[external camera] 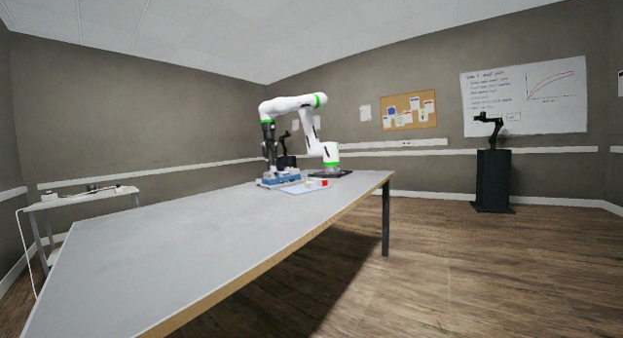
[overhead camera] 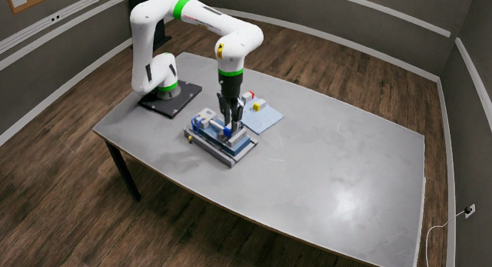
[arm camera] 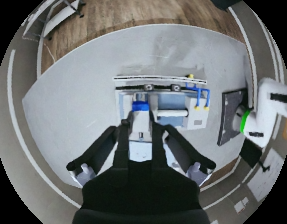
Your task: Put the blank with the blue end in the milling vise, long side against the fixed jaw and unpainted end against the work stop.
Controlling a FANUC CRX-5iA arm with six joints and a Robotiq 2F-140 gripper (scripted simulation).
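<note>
The blank with the blue end, a grey block painted blue at one end (overhead camera: 227, 132) (arm camera: 140, 106), is at the milling vise, over the space between the jaws, its blue end toward the vise's long rail side. The black two-finger claw (overhead camera: 231, 126) (external camera: 273, 169) (arm camera: 140, 116) stands narrow, closed on the blank's unpainted flanks. Whether the blank bears on the two low bars, or meets the work stop, cannot be determined; the claw obscures both. The fixed jaw, a plain grey end block (overhead camera: 237, 138), stands close to one long side; contact is not confirmed. The vise, with its blue body (overhead camera: 241, 148) (external camera: 282, 178) (arm camera: 171, 102), carries at the other end a grey block with blue hoses (overhead camera: 205, 116) (arm camera: 198, 119). Beside the vise, a light blue plate (overhead camera: 267, 120) (external camera: 303, 189) holds a red-ended blank (overhead camera: 247, 96) (external camera: 323, 182) and a yellow-ended blank (overhead camera: 259, 105), apart from each other. All rest on the grey surface (overhead camera: 327, 163) (external camera: 195, 245) (arm camera: 84, 95). Assessment: the blank is probably stiff, fairly heavy for its size and smooth enough to slip under a light pinch; a square, central hold on its long sides is advised, with seating on the bars verified before release.
</note>
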